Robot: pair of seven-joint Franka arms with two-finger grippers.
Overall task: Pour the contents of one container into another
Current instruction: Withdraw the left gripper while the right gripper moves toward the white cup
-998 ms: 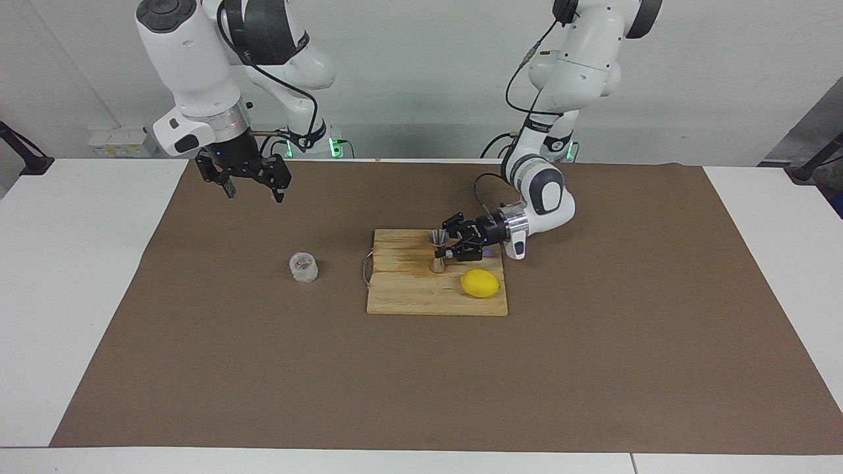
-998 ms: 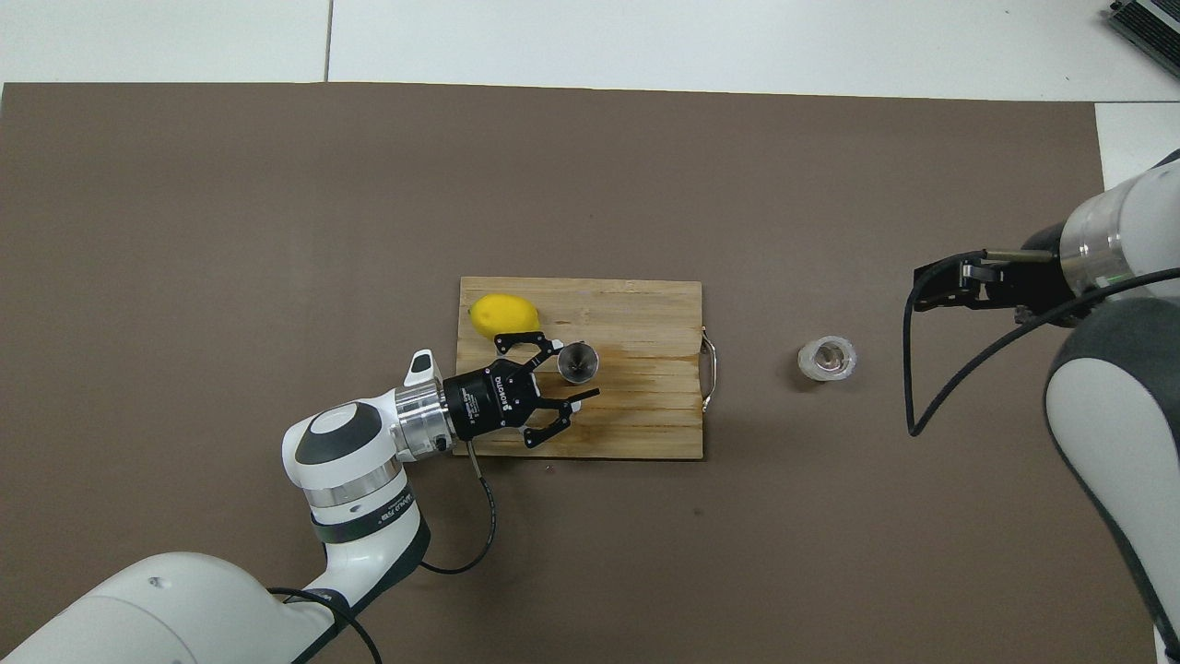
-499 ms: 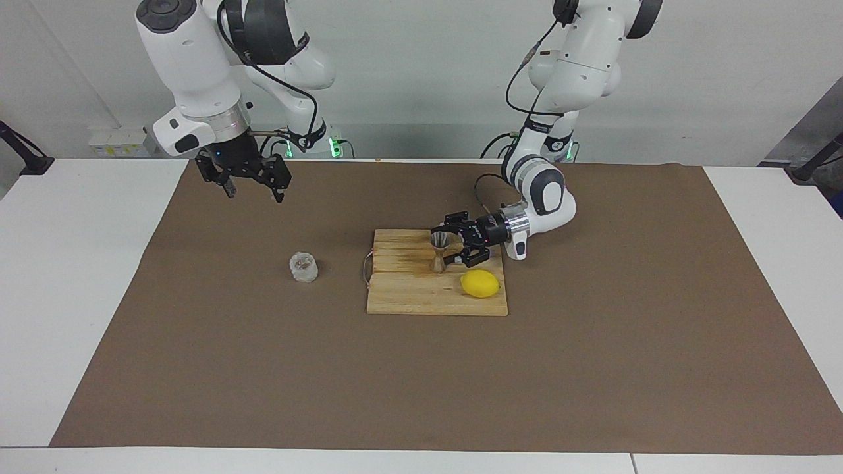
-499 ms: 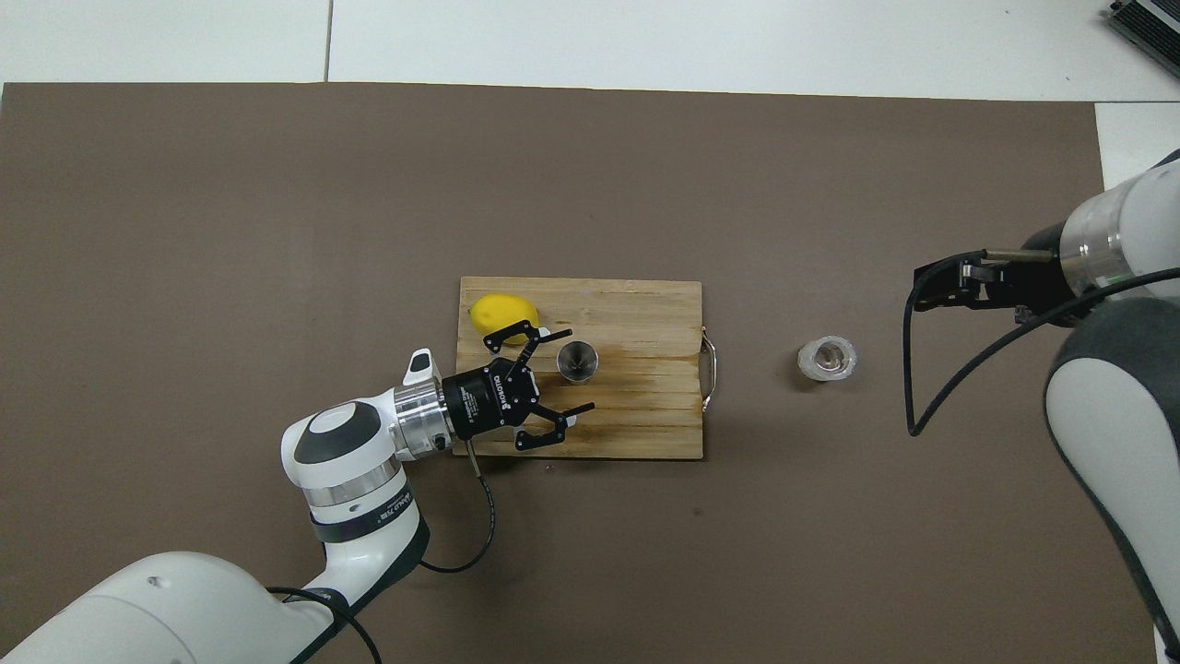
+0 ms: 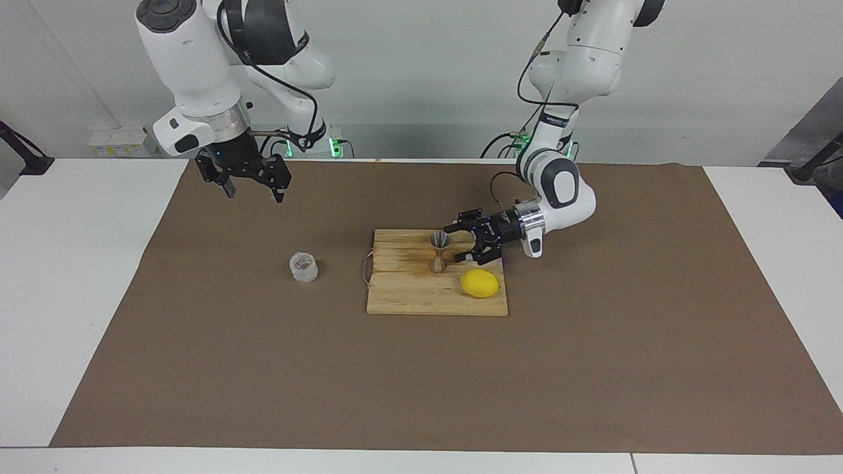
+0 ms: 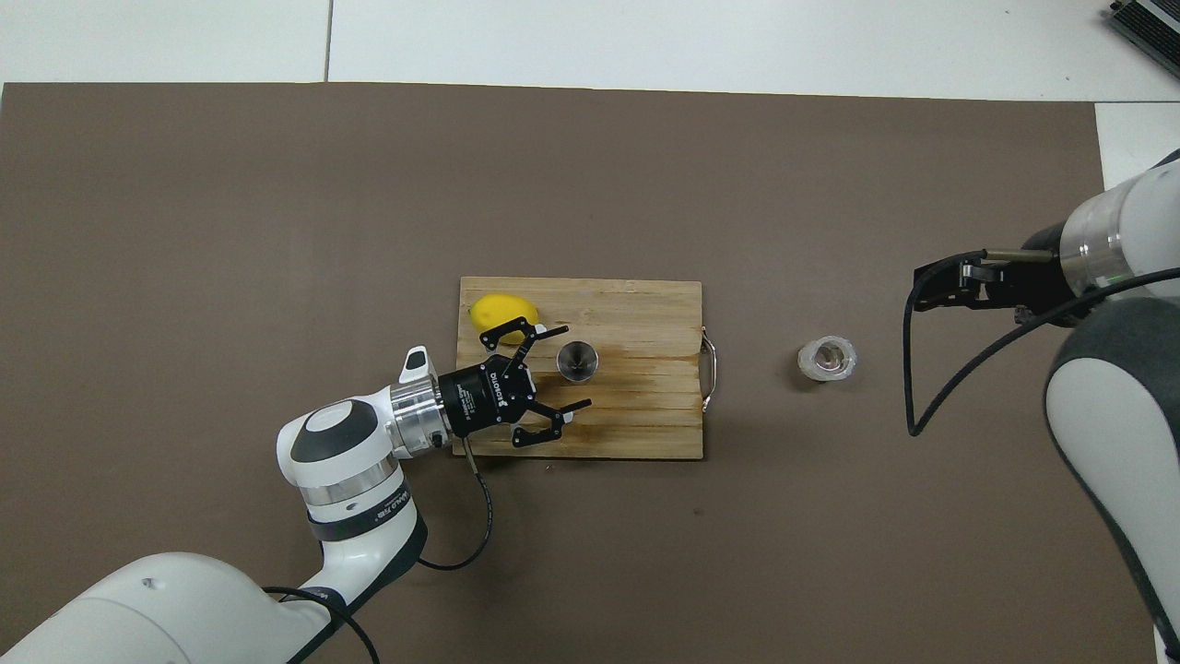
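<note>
Backing off from the metal jigger (image 5: pixel 438 251), which stands upright and free on the cutting board (image 5: pixel 408 299), the left gripper (image 5: pixel 469 243) now has its jaws spread, while the glass cup (image 5: pixel 303 267) sits on the brown mat toward the right arm's end, nearest the open-jawed right gripper (image 5: pixel 253 191) hovering above the mat.

Release of the jigger: my left gripper opens and draws back.

One second earlier the fingers of my left gripper (image 5: pixel 461 245) stand closed around the waist of the jigger (image 5: pixel 439 252); now they are spread wide and clear of it, just beside it toward the left arm's end of the cutting board (image 5: pixel 408 296). My left forearm sits higher and farther back toward its base, and the jigger stands upright and unsupported.
</note>
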